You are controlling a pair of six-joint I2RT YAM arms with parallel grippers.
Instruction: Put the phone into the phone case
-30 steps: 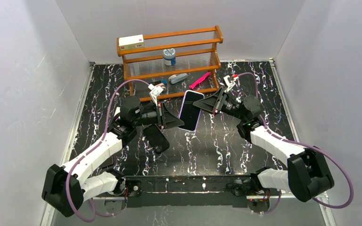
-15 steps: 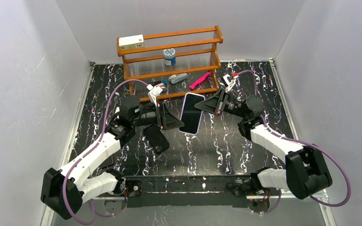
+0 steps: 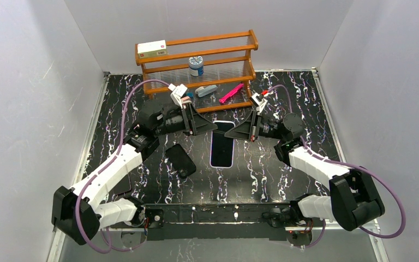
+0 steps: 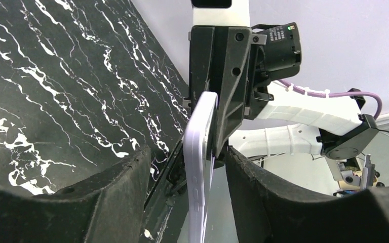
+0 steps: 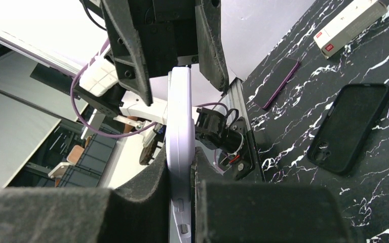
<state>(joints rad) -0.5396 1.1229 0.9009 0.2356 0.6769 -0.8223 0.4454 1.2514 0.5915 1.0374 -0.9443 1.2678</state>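
The phone (image 3: 221, 147), with a dark glossy screen and a pale lavender rim, is held above the table in front of the rack. My right gripper (image 3: 234, 132) is shut on its far right edge; in the right wrist view the fingers (image 5: 147, 192) press both faces of the phone (image 5: 179, 116). My left gripper (image 3: 210, 130) is open around the phone's far left edge; in the left wrist view the phone's rim (image 4: 198, 177) stands between the jaws with gaps on both sides. The matte black phone case (image 3: 180, 160) lies flat on the table to the left of the phone and also shows in the right wrist view (image 5: 349, 126).
A wooden rack (image 3: 196, 68) stands at the back with a white box, a jar and small items on it. A purple flat object (image 5: 276, 81) and a white box (image 5: 352, 23) lie on the marble table (image 3: 283, 180) at the left. Grey walls enclose the table.
The phone has swung from tilted to lying straight near-to-far and has come nearer. My left gripper has moved from the phone's left side toward the rack. The case has not moved.
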